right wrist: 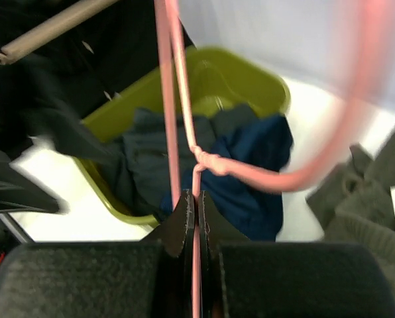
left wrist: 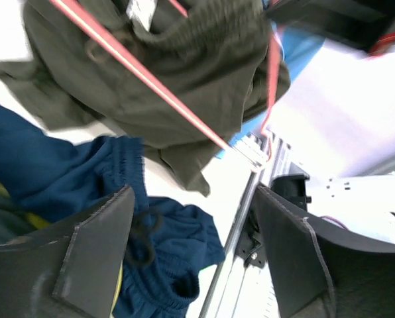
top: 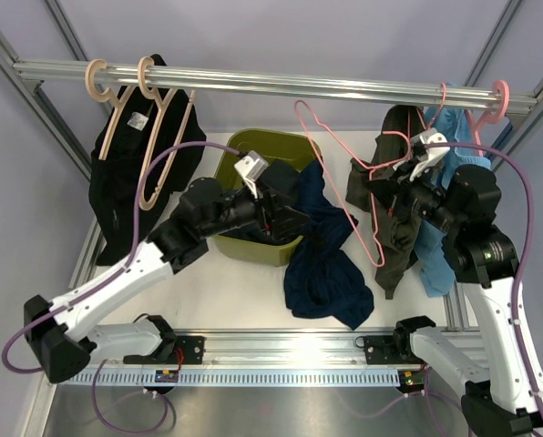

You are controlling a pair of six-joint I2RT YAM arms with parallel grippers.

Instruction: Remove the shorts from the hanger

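**Left arm.** Reaches from the near-left corner diagonally across the white bench, forearm raised, wrist over the left rim of the yellow-green plastic bin.
**Left claw**. Fingers are spread wide apart and hold nothing. The wrist view looks between them at cloth and the bench edge beyond.

**Right arm.** Stands upright at the near-right corner, elbow high, forearm folded back toward centre.
**Right claw**. Fingers are pressed together, pinching a thin pink wire hanger just below its twisted neck. The hanger tilts off the silver aluminium rail, and no cloth can be seen on it.

**Navy blue fabric shorts**. Limp. One part is draped over the bin's right rim, and the rest is heaped on the bench just beside the bin. They are off the hanger.

**Dark teal-slate fabric shorts**. Crumpled inside the bin, touching the navy pair. In the top view they are mostly hidden under the left arm.

**Olive-green fabric shorts**. Hang at the right, just beside the right claw.

**Light-blue fabric shorts**. Hang behind the olive-green pair, partly hidden by the right arm.
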